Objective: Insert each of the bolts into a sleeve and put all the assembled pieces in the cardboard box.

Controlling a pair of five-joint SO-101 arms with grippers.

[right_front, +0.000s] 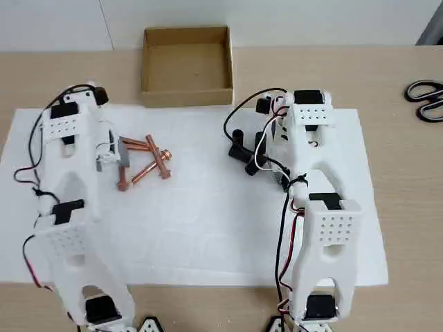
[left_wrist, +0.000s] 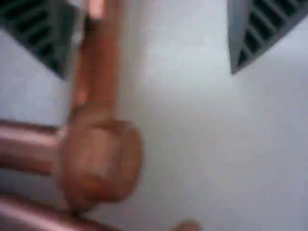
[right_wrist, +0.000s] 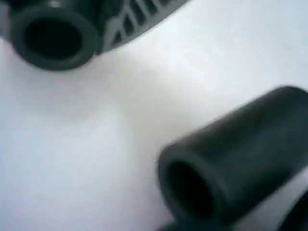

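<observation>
Closest to the left wrist lens lies a copper bolt (left_wrist: 98,159), head toward the camera, its shaft running between the fingers (left_wrist: 43,38) of the left gripper (left_wrist: 149,72). That gripper is spread wide and pinches nothing. The shaft lies just beside one finger and well apart from the other. More copper shafts cross beside the head. From the high view the bolts (right_front: 147,160) form a loose, crossing heap on the white sheet (right_front: 208,228), in its far half toward the left edge, with the left gripper down at the heap's left side.

Under the right wrist camera a black sleeve (right_wrist: 231,159) lies on its side on the sheet, its open end showing. A second sleeve (right_wrist: 53,36) sits a little farther off, also open end on. In the high view the sleeves (right_front: 242,149) are bunched in the sheet's far half, right of its middle, with the right gripper (right_front: 257,153) down among them. Whether that gripper is spread or pressed together cannot be told.

The cardboard box (right_front: 187,95) stands on the desk (right_front: 401,173) just beyond the sheet's far edge, nearer the bolts than the sleeves. Scissors (right_front: 426,100) lie at the desk's right edge, off the sheet.
</observation>
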